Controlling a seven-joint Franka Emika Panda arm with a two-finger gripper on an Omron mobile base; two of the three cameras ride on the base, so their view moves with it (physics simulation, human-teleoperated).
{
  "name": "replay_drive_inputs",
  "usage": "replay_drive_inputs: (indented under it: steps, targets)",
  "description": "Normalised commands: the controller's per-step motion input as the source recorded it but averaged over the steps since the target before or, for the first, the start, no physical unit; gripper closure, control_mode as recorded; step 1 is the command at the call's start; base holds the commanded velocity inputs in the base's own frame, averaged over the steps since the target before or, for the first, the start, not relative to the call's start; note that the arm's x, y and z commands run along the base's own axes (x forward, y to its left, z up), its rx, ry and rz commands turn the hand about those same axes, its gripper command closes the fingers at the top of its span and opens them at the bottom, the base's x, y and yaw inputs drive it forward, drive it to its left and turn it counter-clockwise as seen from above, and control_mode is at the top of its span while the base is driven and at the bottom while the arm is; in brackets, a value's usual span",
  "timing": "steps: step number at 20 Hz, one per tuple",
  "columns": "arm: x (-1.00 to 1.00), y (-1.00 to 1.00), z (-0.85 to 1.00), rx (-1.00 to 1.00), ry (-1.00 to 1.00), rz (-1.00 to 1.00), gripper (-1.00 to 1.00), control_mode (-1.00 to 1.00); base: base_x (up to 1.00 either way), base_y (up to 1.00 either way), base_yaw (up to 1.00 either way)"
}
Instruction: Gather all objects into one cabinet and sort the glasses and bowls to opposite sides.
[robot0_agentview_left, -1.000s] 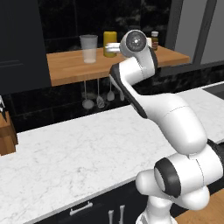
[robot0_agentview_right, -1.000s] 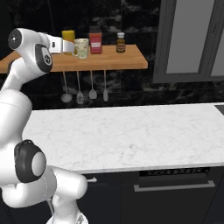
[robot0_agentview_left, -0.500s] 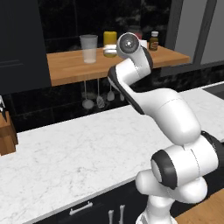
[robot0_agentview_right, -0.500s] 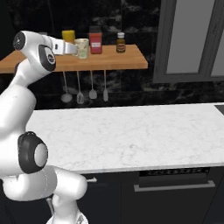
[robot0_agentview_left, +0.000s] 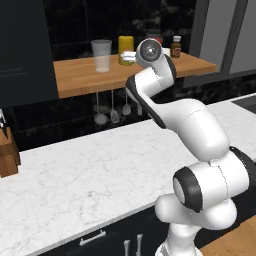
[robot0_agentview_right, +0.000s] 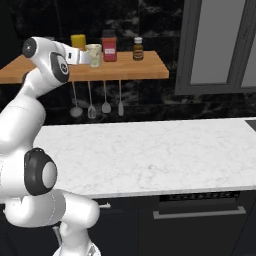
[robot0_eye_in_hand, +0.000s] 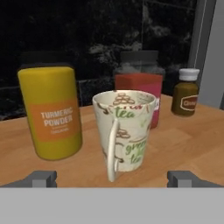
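Jaws spread wide: in the hand view the two dark fingertips (robot0_eye_in_hand: 41, 178) sit far apart at the bottom corners, with the cream cup (robot0_eye_in_hand: 124, 133) standing between and just beyond them, not touched. The cup is upright on a wooden shelf (robot0_eye_in_hand: 183, 140), its handle turned toward the camera and green lettering on its side. Just beside it on one side stands a yellow container (robot0_eye_in_hand: 51, 111) labelled turmeric powder; behind it is the red jar (robot0_eye_in_hand: 140, 85) with a dark lid, and farther along the shelf the small brown bottle (robot0_eye_in_hand: 184, 92) with a pale cap.

From the left base view, the white arm rises from the lower right and reaches up to the shelf (robot0_agentview_left: 80, 80), its wrist level with the yellow container (robot0_agentview_left: 125, 49). A clear tumbler (robot0_agentview_left: 102, 56) stands upright on the shelf, apart from the others. Grey ladles and spoons (robot0_agentview_left: 112, 107) hang beneath the shelf, above a white marble worktop (robot0_agentview_left: 75, 175).

From the right base view, the gripper (robot0_agentview_right: 86, 56) points at the cream cup (robot0_agentview_right: 94, 55), with the red jar (robot0_agentview_right: 109, 46) and brown bottle (robot0_agentview_right: 138, 49) beyond it.
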Motion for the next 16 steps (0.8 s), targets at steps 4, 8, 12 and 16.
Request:
replay_drive_inputs:
  steps: [4, 8, 12, 16]
  targets:
    - [0.19, 0.00, -0.06, 0.01, 0.00, -0.02, -1.00, -1.00, 0.00, 0.00, 0.00]
    - [0.34, 0.00, -0.04, 0.00, 0.00, -0.04, -1.00, -1.00, 0.00, 0.00, 0.00]
    - [0.21, 0.00, -0.08, 0.00, 0.00, -0.06, -1.00, -1.00, 0.00, 0.00, 0.00]
    - [0.15, 0.00, -0.06, 0.00, 0.00, -0.05, -1.00, -1.00, 0.00, 0.00, 0.00]
